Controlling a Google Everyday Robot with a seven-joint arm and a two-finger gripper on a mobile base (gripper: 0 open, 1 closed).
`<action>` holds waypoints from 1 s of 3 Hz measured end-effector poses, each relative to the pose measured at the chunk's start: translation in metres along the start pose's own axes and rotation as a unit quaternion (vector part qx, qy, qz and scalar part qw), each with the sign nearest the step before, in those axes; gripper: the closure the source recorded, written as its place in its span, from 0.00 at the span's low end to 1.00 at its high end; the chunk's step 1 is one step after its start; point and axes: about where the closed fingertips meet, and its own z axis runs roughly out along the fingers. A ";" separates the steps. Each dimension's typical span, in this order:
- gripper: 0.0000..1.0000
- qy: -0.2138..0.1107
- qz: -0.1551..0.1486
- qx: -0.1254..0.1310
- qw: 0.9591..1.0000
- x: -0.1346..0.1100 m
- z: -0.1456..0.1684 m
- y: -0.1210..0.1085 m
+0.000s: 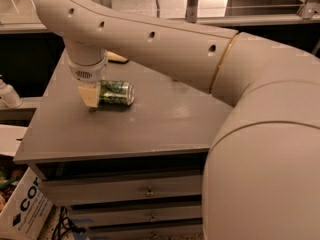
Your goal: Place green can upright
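The green can (117,93) lies on its side on the grey table (165,124), its silver end facing right. My gripper (91,95) hangs down from the large pale arm at the can's left end and covers that end. One pale finger (90,95) shows in front of the can. The can rests on the table top.
A white bottle (9,95) stands left of the table. A cardboard box with dark letters (25,209) sits on the floor at the lower left. The table has drawers (145,190) in front. My arm's big elbow fills the right side.
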 end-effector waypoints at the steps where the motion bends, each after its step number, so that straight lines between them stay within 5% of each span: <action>1: 1.00 -0.041 -0.016 0.002 0.999 -0.007 -0.023 0.000; 2: 1.00 -0.123 -0.046 -0.007 0.991 -0.026 -0.051 0.004; 3: 1.00 -0.241 -0.073 -0.037 0.967 -0.045 -0.067 0.010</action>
